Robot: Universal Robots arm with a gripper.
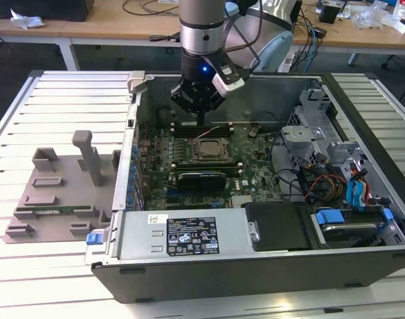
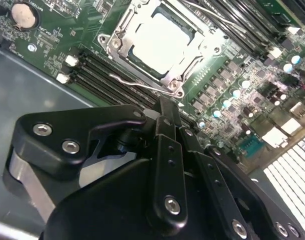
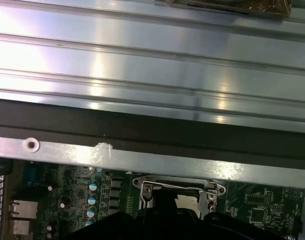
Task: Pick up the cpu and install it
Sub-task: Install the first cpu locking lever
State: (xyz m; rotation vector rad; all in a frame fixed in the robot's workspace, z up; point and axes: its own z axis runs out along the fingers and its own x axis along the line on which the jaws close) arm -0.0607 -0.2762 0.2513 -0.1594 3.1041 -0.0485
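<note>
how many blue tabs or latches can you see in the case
3. One blue tab at the case's front corner, on the exterior view's left; a blue handle on the drive bay; a blue clip at the exterior view's right edge. Others may be hidden.

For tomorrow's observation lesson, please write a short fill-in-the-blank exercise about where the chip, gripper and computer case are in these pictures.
1. The cpu lies inside the metal-framed ____ on the motherboard.
2. The gripper hangs over the open computer ____.
3. In the exterior view, the grey plastic fixture lies to the case's ____.

Missing words: socket; case; left
</note>
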